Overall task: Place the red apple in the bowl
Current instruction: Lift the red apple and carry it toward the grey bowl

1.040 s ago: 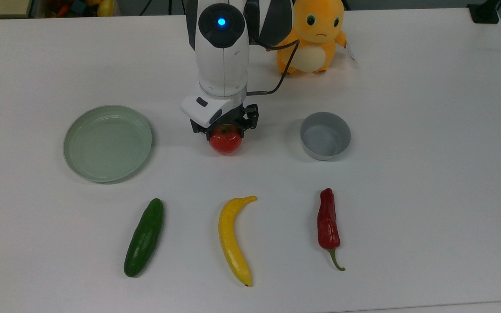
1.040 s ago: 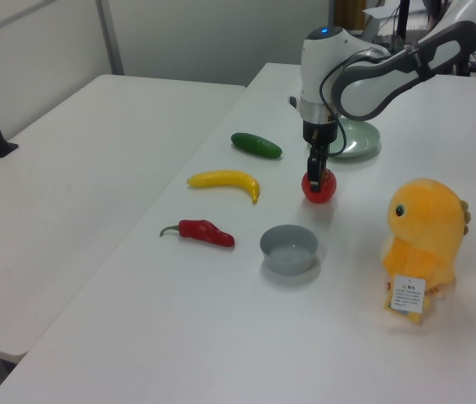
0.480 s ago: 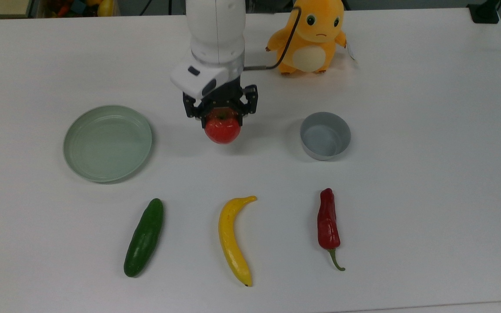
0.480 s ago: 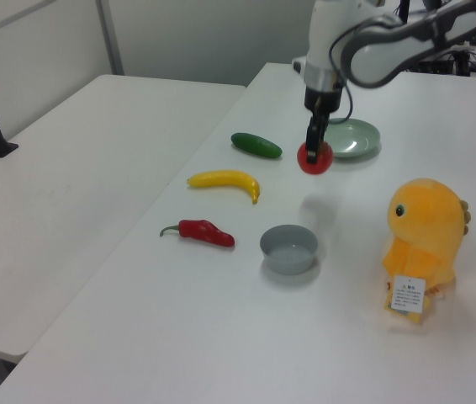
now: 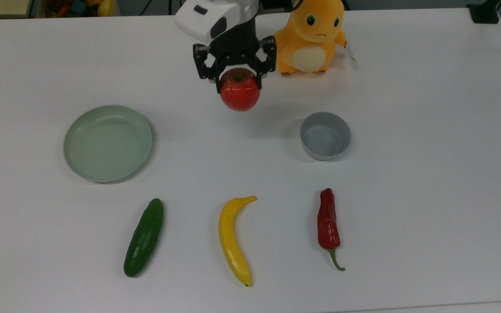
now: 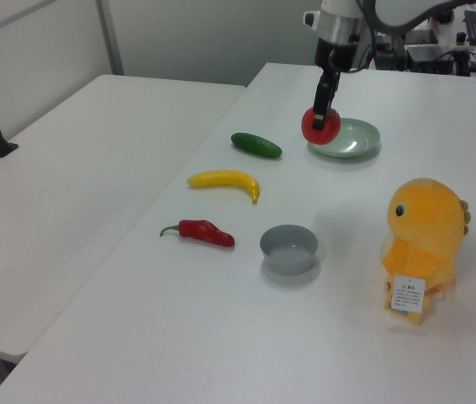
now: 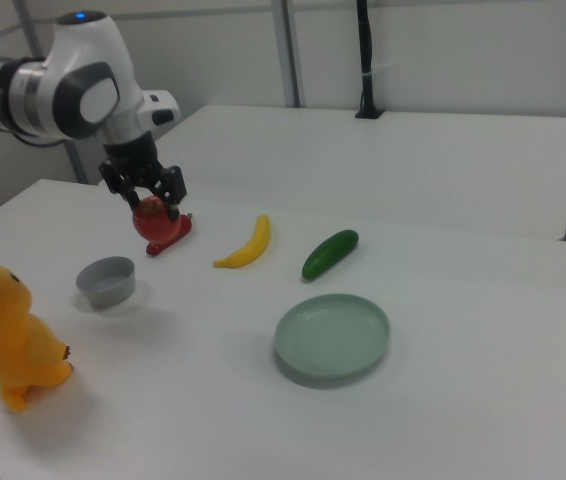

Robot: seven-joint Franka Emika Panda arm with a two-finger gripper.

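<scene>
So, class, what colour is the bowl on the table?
Grey; the bowl shows best in the top view.

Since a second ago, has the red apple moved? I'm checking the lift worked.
Yes. In the top view the red apple, held in the gripper, has gone from level with the grey bowl up toward the orange plush toy.

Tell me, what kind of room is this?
Probably a robot lab or office. A robot arm's gripper holds a toy red apple over a white table with a plush toy, and more tables stand nearby.
</scene>
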